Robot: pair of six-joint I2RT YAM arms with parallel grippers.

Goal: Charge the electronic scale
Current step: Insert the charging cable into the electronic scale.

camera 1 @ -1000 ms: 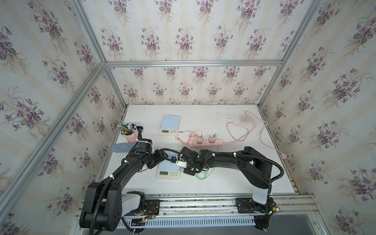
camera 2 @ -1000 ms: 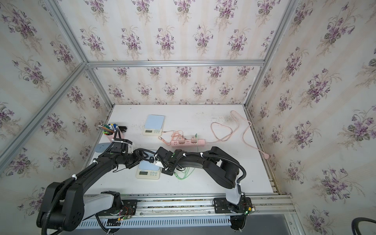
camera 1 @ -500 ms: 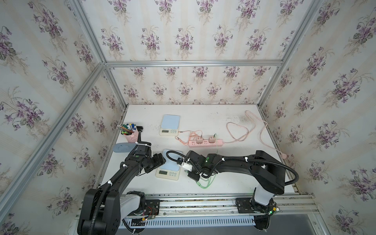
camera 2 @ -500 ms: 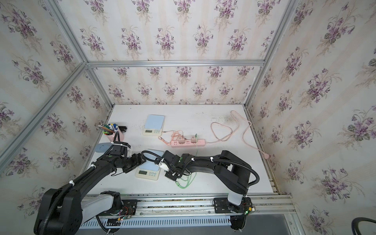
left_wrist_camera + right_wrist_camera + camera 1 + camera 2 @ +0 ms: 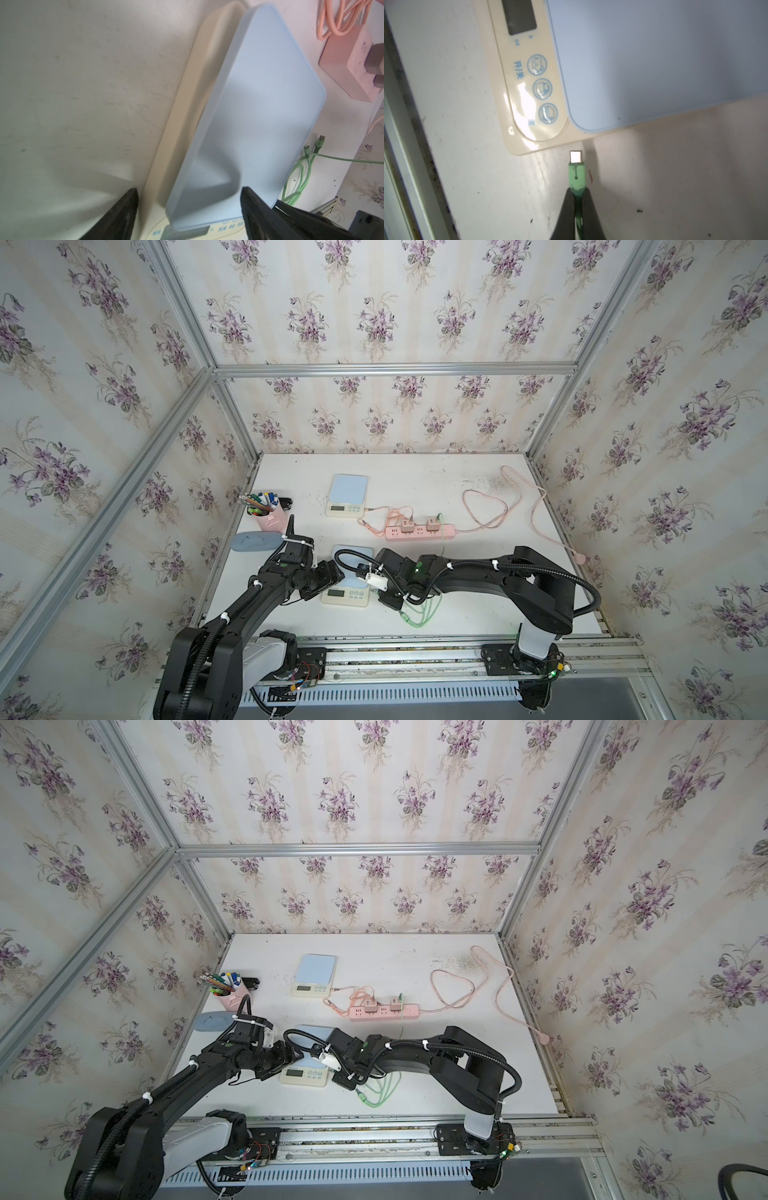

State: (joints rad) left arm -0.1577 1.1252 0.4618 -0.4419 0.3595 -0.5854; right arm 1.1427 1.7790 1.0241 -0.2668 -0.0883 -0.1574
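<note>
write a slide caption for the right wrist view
Right hand pinching the green charging plug, its metal tip close to the edge of the electronic scale

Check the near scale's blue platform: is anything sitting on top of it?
The left wrist view shows the blue platform bare. A finger of the left gripper covers one corner, so what lies there cannot be seen.

black arms (image 5: 469, 578), ribbed cables (image 5: 210, 635), white ties (image 5: 225, 616)

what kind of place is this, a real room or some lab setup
Most likely a lab robot cell dressed as a room: floral wallpaper on a bare aluminium frame, and a mounting rail edging the white table.
</note>
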